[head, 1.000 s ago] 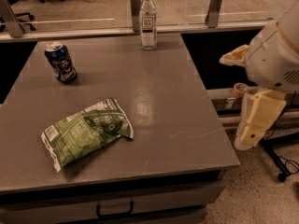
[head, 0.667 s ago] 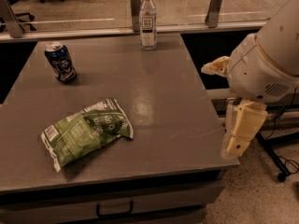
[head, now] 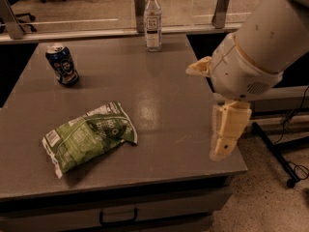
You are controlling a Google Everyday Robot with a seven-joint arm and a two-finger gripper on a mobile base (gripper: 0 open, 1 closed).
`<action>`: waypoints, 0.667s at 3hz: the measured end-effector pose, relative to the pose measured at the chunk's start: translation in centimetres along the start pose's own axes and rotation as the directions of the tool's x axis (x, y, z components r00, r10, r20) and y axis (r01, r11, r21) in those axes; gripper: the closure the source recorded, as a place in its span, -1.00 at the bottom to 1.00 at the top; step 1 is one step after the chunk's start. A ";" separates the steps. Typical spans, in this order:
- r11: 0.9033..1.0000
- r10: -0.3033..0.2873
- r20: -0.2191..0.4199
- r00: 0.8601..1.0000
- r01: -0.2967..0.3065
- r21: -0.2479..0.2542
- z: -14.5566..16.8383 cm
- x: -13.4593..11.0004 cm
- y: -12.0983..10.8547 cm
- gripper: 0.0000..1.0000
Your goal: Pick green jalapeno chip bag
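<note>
The green jalapeno chip bag (head: 88,136) lies flat on the grey table (head: 164,105), front left, crumpled, with white ends and a white label patch. My gripper (head: 223,149) hangs pointing down over the table's right front edge, under the big white arm joint (head: 251,57). It is well to the right of the bag, apart from it, and holds nothing that I can see.
A dark blue soda can (head: 62,64) stands at the back left of the table. A clear water bottle (head: 153,21) stands at the back middle by the glass rail. A drawer front (head: 116,215) is below the table edge. Cables and a stand base (head: 285,163) lie on the floor at right.
The arm has swung left and toward the table; the gripper now hangs over the table's right front edge. Bag, can and bottle have not moved.
</note>
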State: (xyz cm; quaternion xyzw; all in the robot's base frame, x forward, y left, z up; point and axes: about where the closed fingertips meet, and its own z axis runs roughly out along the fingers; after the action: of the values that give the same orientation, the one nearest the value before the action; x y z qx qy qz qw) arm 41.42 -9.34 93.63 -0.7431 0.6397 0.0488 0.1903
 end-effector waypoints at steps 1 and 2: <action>0.996 -0.083 0.028 0.996 0.084 -0.020 4.0 -3.8 -3.8 -1.00; 0.990 -0.132 0.052 0.990 0.134 -0.050 9.3 -7.4 -7.5 -1.00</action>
State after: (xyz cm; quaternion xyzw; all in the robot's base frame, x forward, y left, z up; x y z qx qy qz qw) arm 49.01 1.55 89.05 -0.7875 0.5823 0.0711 0.1889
